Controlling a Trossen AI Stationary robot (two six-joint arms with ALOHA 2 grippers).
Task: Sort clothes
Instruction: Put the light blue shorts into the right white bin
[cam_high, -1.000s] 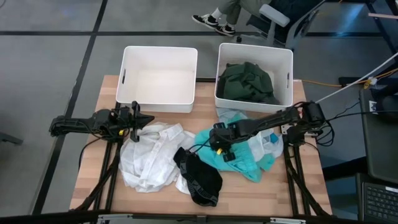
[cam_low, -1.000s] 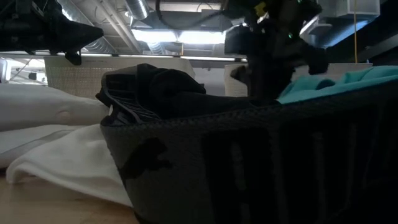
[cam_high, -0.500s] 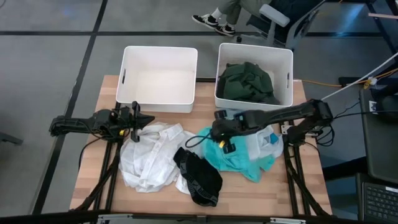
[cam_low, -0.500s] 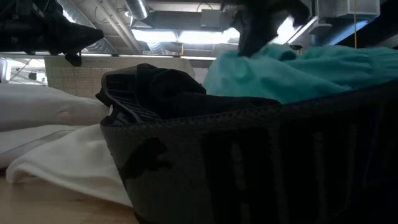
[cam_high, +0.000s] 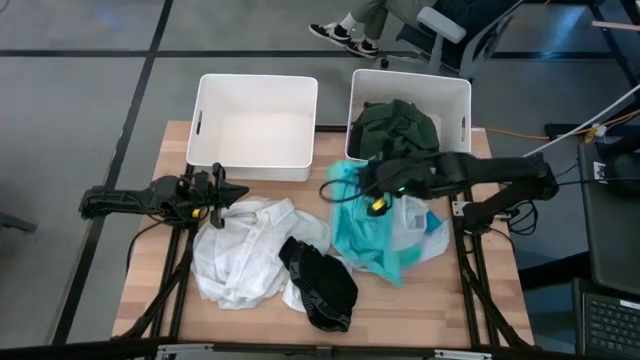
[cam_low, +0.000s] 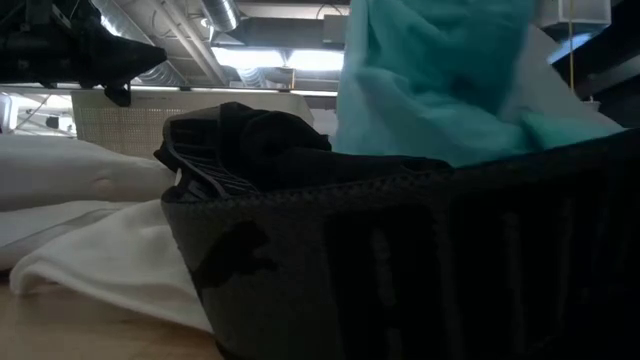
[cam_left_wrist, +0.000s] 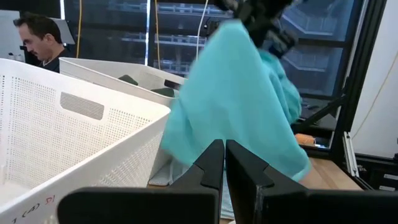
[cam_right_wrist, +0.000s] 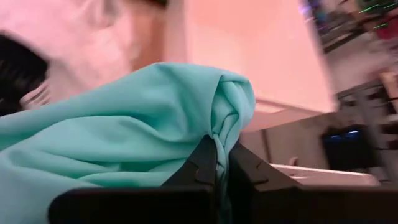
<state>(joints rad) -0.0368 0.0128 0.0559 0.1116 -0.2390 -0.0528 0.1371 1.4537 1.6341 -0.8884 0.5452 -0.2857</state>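
Note:
My right gripper (cam_high: 372, 186) is shut on a teal garment (cam_high: 362, 233), raised near the right white bin (cam_high: 409, 82), which holds a dark green garment (cam_high: 398, 130). The teal garment also shows in the left wrist view (cam_left_wrist: 236, 112) and the low view (cam_low: 440, 80). A white garment (cam_high: 240, 252) and a black garment (cam_high: 318, 282) lie on the table. A pale blue garment (cam_high: 425, 225) lies under the teal one. My left gripper (cam_high: 238, 193) is shut and empty, above the table's left side by the white garment. My right gripper pinches a bunched fold of the teal garment (cam_right_wrist: 225, 118) between its two fingers, several layers gathered. The garment hangs below the fingers, its top lifted; its lower part (cam_high: 375, 258) lies over the pale blue garment on the table.
The left white bin (cam_high: 254, 122) stands at the table's far left side. A person shows beyond the table in the left wrist view (cam_left_wrist: 38, 38). Bare wood table (cam_high: 450, 310) lies at the near right.
My right gripper has risen and gone toward the table's far edge and the right bin, drawing the teal garment up by its bunched fold. The garment's top has lifted from a flat heap into a hanging drape, while its lower part stays on the table.

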